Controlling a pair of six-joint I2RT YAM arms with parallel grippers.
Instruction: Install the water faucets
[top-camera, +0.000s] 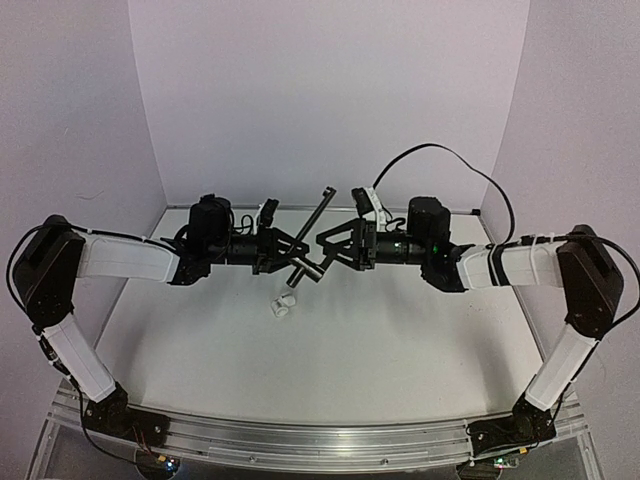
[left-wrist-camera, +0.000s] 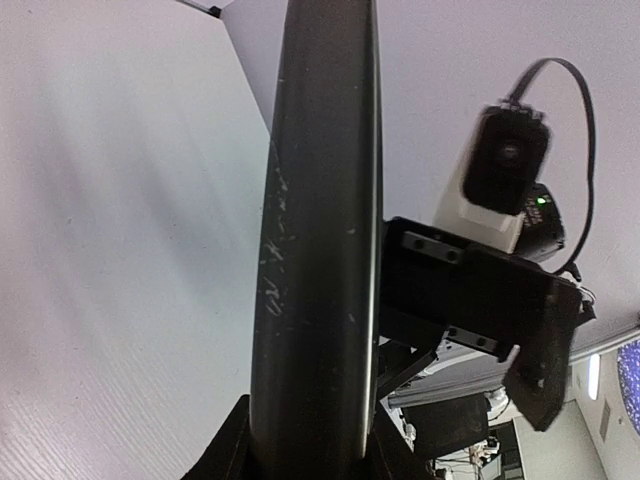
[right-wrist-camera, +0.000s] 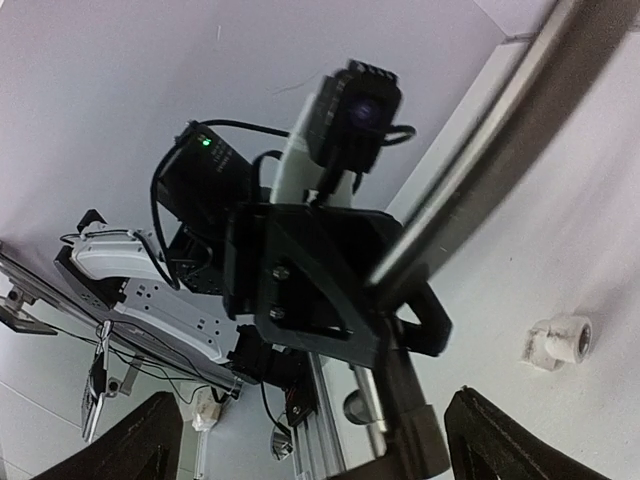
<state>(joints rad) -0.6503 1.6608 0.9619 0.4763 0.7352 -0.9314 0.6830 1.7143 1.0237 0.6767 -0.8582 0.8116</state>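
The black water faucet (top-camera: 318, 212) hangs in the air over the middle of the table, tilted up toward the back wall. My left gripper (top-camera: 290, 255) is shut on its lower part near the crossbar end. In the left wrist view the rod (left-wrist-camera: 320, 200) fills the middle, clamped at the bottom in the left gripper (left-wrist-camera: 310, 430). My right gripper (top-camera: 326, 250) faces it from the right, open, its fingers either side of the faucet's lower end without gripping. In the right wrist view the right gripper (right-wrist-camera: 312, 410) stands wide apart below the rod (right-wrist-camera: 480, 160). The white fitting (top-camera: 283, 305) (right-wrist-camera: 560, 340) lies on the table below.
White table (top-camera: 400, 340) with lilac walls at the back and both sides. An aluminium rail (top-camera: 320, 440) runs along the near edge between the arm bases. A black cable (top-camera: 440, 150) loops above the right arm.
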